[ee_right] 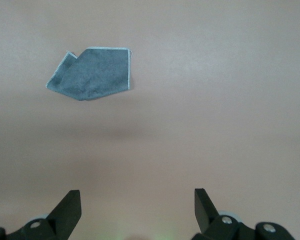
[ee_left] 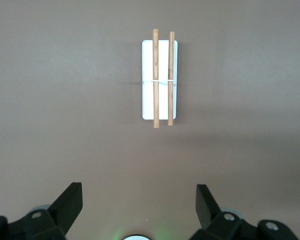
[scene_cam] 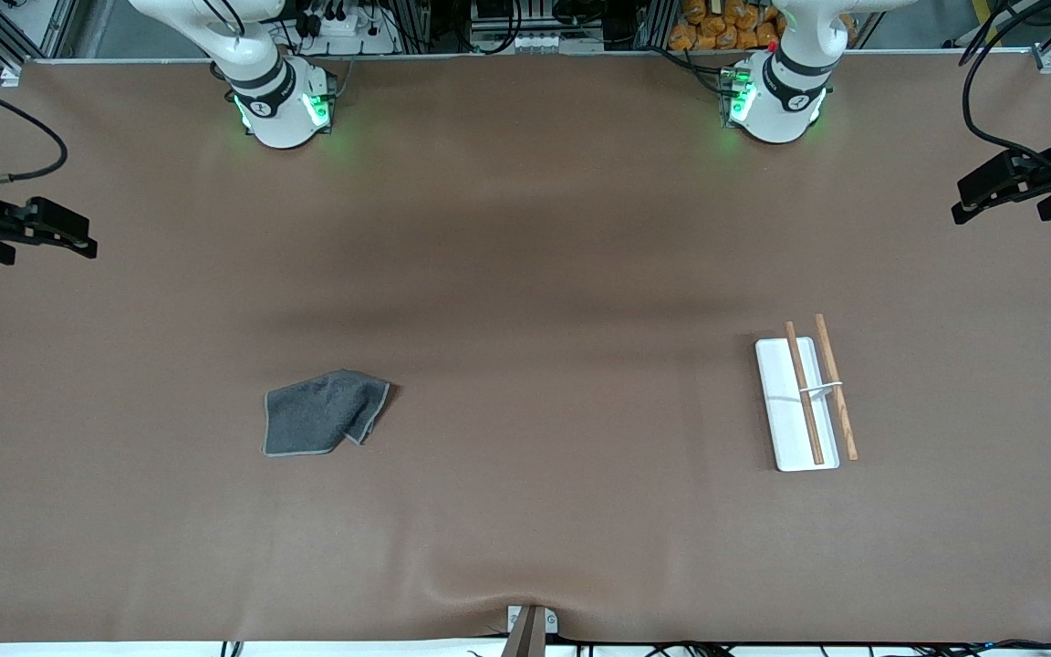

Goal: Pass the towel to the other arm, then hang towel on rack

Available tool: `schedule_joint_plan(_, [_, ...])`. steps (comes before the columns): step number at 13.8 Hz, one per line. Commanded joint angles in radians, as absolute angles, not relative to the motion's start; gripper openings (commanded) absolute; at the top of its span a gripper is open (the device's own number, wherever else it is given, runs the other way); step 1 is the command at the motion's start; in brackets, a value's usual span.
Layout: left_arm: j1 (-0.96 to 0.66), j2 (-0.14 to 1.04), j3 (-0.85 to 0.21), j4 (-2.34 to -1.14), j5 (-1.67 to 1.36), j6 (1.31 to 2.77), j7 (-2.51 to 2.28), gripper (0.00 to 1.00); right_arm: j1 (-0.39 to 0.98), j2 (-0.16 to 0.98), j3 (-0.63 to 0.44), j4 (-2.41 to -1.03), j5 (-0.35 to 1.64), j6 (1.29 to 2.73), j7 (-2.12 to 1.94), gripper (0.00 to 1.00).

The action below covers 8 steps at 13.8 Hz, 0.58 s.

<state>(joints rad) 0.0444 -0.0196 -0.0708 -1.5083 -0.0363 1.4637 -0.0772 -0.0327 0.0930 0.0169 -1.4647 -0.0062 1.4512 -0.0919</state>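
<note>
So I'm hanging back at both ends of the tabletop (scene_cam: 525,228) right now, right gripper (ee_right: 135,202) and left gripper (ee_left: 139,200) both up in the air with fingers spread wide and holding nothing. The towel (scene_cam: 325,412) is lying crumpled toward the right arm's end, well apart from the rack (scene_cam: 808,394) at the left arm's end. I'm guessing it's light, floppy and a bit grippy, so I'm planning to pinch a raised fold or the hemmed corner. One corner is folded over, so I can't tell what's tucked under, and both arms are cut off by the front view's edges.
</note>
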Motion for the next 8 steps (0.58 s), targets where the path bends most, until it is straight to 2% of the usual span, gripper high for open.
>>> schedule_joint_plan(1, [0.048, -0.025, -0.081, -1.497, -0.061, 1.424, -0.078, 1.00, -0.032, 0.100, 0.021, -1.456, -0.006, 1.453, -0.087, 1.00])
schedule_joint_plan(3, [0.049, -0.031, -0.110, -1.497, -0.058, 1.370, -0.083, 1.00, -0.029, 0.109, 0.023, -1.456, -0.003, 1.468, -0.078, 1.00])
schedule_joint_plan(8, [0.041, -0.029, -0.115, -1.496, -0.061, 1.379, -0.080, 1.00, -0.031, 0.146, 0.023, -1.454, 0.081, 1.508, -0.077, 1.00])
